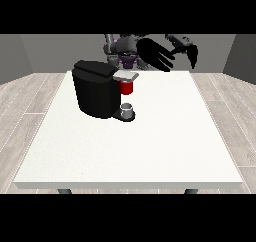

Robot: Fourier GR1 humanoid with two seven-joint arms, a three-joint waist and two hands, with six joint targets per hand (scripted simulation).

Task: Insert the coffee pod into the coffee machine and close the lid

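Observation:
A black coffee machine [95, 88] stands on the white table [150, 151], left of the middle. At its front a grey lid [127, 76] lies flat over a red cylindrical holder [127, 87]. Below that, a small grey cup [128, 109] rests on the machine's base. I see no separate coffee pod, and I cannot tell whether one sits inside the red holder. Of the two black hands, the one nearer the view's left [155, 53] hovers above and right of the lid with straight fingers, holding nothing. The hand at the view's right [192, 53] hangs further back, fingers drooping, also holding nothing.
The robot's torso [127, 48] is behind the table's far edge. Wooden floor surrounds the table on all sides. White tabletop stretches from the machine to the near edge and to the right.

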